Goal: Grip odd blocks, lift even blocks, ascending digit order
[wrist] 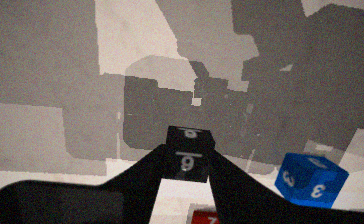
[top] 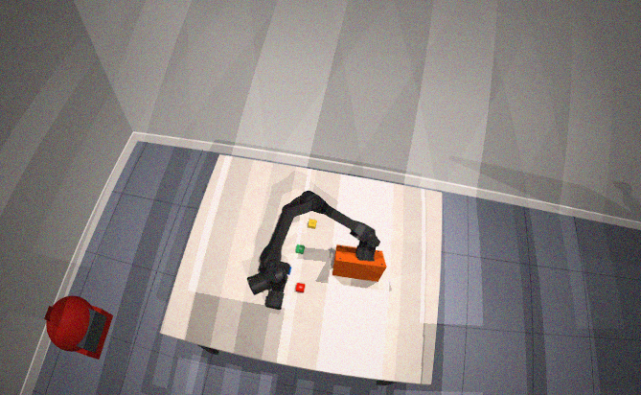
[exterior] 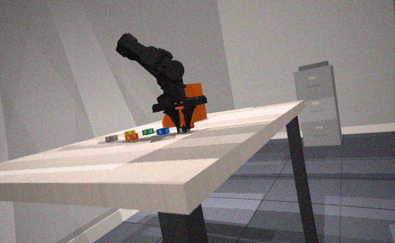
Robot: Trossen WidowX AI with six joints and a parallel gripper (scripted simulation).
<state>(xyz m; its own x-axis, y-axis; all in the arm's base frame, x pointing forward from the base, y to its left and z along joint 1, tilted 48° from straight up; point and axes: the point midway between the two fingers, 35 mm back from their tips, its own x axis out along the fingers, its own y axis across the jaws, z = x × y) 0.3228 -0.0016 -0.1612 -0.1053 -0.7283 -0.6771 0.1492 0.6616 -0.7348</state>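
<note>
Table [exterior: 168, 168] is kept as working surface; orange box [top: 359, 265] is used as arm base. Gripper [wrist: 190, 167] is lowered over table, away from near edge, fingers closed partway against both sides of black block [wrist: 189, 154], underlined digit read as 6 or 9. Block seems resting on table. Blue block [wrist: 310, 180] marked 3 is left just beside, untouched; red block [wrist: 203, 218] below.

We count seven blocks on the table [exterior: 150, 177]: one grey [exterior: 111, 138], yellow [exterior: 129, 132], orange [exterior: 131, 136], green [exterior: 147, 131], blue [exterior: 162, 131], black [wrist: 189, 154], red [top: 300, 287]. One arm, one gripper [wrist: 185, 172].
</note>
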